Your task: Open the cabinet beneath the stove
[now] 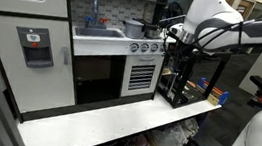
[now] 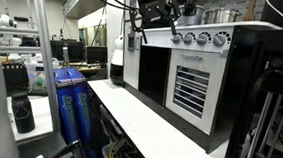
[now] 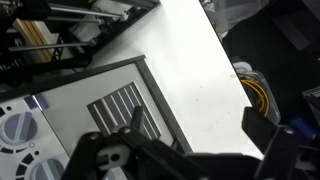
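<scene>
While the gripper point(image 3: 180, 150) is held with its fingers spread wide apart, the cabinet point(image 1: 143, 77) is found shut beneath the stove point(image 1: 146, 48), set back from the front edge of the white counter point(image 1: 115, 121). The gripper is noted near the stove's knobs point(image 2: 199, 38), above the counter in front of the cabinet.

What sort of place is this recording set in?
Probably a robotics lab or workshop, not a home kitchen: the white toy kitchen with silver knobs stands on a white bench, tangled cables lie underneath, and blue containers stand beside it.
</scene>
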Tool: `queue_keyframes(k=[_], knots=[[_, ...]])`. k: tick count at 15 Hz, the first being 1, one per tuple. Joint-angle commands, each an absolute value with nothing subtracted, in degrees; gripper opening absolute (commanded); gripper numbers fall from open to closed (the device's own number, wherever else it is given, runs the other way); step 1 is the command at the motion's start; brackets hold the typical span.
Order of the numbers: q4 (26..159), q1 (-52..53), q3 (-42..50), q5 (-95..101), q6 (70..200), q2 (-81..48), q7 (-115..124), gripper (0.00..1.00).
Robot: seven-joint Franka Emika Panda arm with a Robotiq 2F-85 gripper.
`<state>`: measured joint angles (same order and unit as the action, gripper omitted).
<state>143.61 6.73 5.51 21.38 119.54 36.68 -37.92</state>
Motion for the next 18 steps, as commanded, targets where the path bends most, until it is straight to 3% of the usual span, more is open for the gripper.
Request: queue_keyframes(k=[1,8,18], knots=[[145.0,8.1,8.3,22.1,126.1,33.6,-48.2,1.00],[145.5,4.8,6.0,28.7,133.7,29.4,-59.2,1.00],[145.3,5.3,6.0,27.0,133.5,29.8,-59.2,1.00]])
